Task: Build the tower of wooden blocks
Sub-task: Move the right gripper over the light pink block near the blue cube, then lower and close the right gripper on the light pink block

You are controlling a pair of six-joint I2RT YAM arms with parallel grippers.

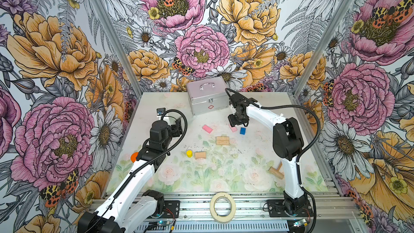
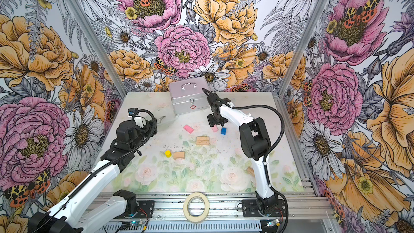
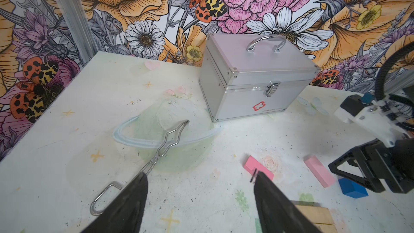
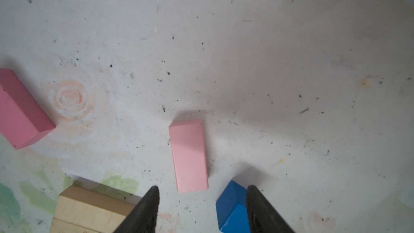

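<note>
Near the back of the bench (image 1: 268, 101), the right fingers (image 4: 145, 211) stand apart, empty, just above a pink brick (image 4: 189, 155) and a blue block (image 4: 230, 207); the left fingers (image 3: 127, 205), likewise released, hold nothing; tan bricks (image 1: 222, 140) lie mid-bench.

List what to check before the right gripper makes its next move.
1. The right gripper is open and empty: ok.
2. The left gripper is open, empty and touches no block: ok.
3. The pink brick ahead of the right gripper lies flat with nothing on it: ok.
4. The blue block is clear of the right gripper: cannot tell; one finger overlaps it in the right wrist view.
5. The tan pair has a bare top: ok.
6. The mallet lies apart from the blocks: ok.
</note>
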